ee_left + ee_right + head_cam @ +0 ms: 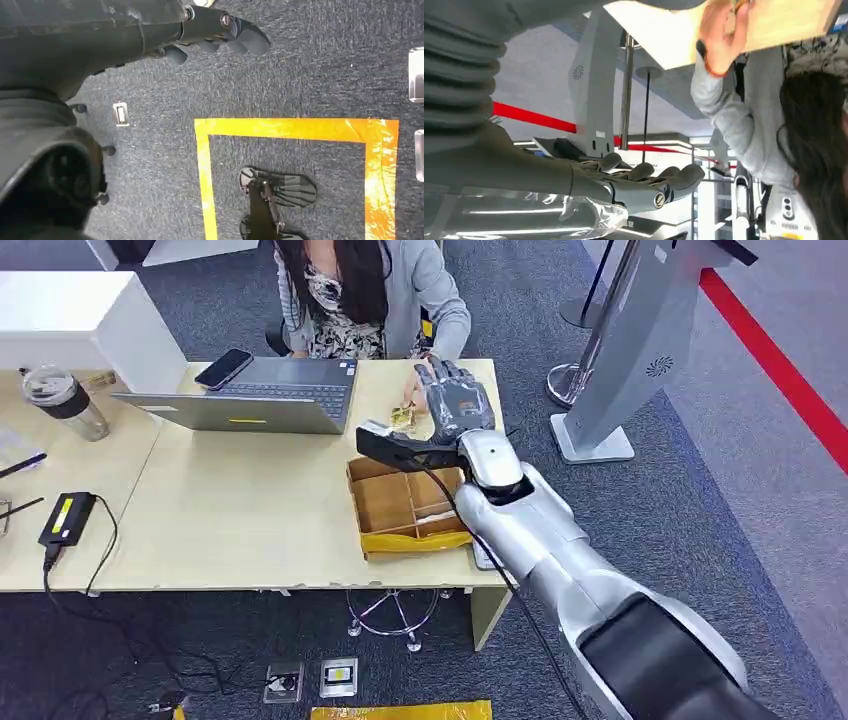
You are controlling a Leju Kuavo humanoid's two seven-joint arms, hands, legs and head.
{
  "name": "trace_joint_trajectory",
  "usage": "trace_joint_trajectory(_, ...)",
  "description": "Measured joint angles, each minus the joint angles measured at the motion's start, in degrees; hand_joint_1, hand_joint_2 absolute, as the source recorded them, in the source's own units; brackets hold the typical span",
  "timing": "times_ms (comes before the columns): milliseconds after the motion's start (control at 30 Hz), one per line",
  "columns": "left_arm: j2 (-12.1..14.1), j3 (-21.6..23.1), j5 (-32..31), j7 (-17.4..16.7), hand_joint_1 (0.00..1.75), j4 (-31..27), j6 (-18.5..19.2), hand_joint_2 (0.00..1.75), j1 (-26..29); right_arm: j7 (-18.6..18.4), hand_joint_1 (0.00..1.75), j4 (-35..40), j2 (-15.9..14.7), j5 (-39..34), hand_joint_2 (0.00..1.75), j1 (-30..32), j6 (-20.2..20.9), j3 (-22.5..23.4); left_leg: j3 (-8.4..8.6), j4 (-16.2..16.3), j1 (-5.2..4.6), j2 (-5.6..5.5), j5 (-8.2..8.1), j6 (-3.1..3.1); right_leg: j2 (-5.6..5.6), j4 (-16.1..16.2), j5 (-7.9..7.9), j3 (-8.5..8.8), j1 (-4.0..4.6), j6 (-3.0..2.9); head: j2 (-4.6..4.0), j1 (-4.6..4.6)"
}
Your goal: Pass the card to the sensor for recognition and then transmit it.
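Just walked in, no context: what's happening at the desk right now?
The right robot hand is stretched out over the far corner of the desk, fingers spread and holding nothing visible. A seated person's hand is at a small yellowish item on the desk right beside it; whether that is the card is too small to tell. A divided wooden tray sits under the forearm, next to an open laptop. The left robot hand hangs over the carpet, holding nothing.

pale wood table, silver laptop, black phone, brown divided box with yellow edge. person's grey cardigan over floral black-white top. silver arm, grey right hand. dark grey carpet, yellow tape square, red floor stripe.
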State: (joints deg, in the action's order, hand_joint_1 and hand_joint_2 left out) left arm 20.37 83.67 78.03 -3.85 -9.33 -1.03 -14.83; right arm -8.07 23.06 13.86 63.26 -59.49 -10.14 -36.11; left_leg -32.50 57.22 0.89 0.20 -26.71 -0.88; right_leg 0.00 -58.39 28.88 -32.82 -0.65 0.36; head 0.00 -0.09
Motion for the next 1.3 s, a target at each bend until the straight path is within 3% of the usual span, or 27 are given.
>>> trace_joint_trajectory(300,0.1,0.6,0.3,0.0,0.00,0.0,0.4,0.00,-0.1,4.0,0.00,-0.6,-5.0,-6.8,0.00,-3.3,4.3,5.1,-0.01,0.0,-0.01,-0.01,0.01,0.01,0.00,0.0,0.00,0.00,-0.01,0.00,0.00,-0.02)
trace_joint_trajectory(400,0.3,0.9,0.3,0.0,0.00,0.0,0.3,0.00,-0.1,2.6,0.00,-0.7,-8.4,-10.0,0.00,-3.6,5.4,7.3,0.00,0.0,-0.02,-0.04,0.01,0.01,-0.03,0.0,0.00,0.00,-0.03,0.00,0.00,-0.02)
trace_joint_trajectory(600,0.6,1.2,0.3,0.0,0.00,0.0,-0.2,0.00,0.1,0.9,0.00,-1.6,-18.6,-18.9,0.00,-3.0,7.3,14.8,-0.05,0.1,-0.08,-0.11,-0.01,0.05,-0.17,0.0,-0.01,-0.03,-0.08,0.02,0.00,-0.04)
trace_joint_trajectory(800,0.8,1.4,1.3,0.5,0.00,0.0,-0.7,0.00,0.9,0.3,0.00,-2.9,-29.8,-24.0,0.00,-0.7,2.2,22.4,-0.15,0.2,-0.08,-0.12,-0.08,0.11,-0.21,0.1,-0.02,-0.06,-0.09,0.04,0.00,0.00)
trace_joint_trajectory(900,1.0,1.4,1.9,0.8,0.00,0.0,-1.1,0.00,1.4,-0.5,0.00,-3.6,-34.7,-25.3,0.00,2.7,1.7,25.4,-0.13,0.2,-0.07,-0.06,-0.14,0.12,-0.17,0.1,0.00,-0.03,-0.08,0.05,0.00,-0.02)
trace_joint_trajectory(1067,1.3,1.4,2.8,1.6,0.00,0.0,-1.1,0.00,2.3,-1.2,0.00,-4.6,-39.6,-29.2,0.00,11.0,1.3,29.4,-0.10,0.2,0.05,-0.13,-0.20,0.16,-0.22,0.1,0.08,0.05,0.03,0.02,0.00,0.04)
trace_joint_trajectory(1300,2.0,1.4,3.7,2.8,0.00,0.0,-1.1,0.00,3.7,0.5,0.00,-6.2,-42.3,-34.5,0.00,23.8,1.2,34.8,-0.17,0.1,0.03,-0.09,-0.23,0.11,-0.23,0.1,0.09,-0.04,0.01,0.01,0.00,-0.04)
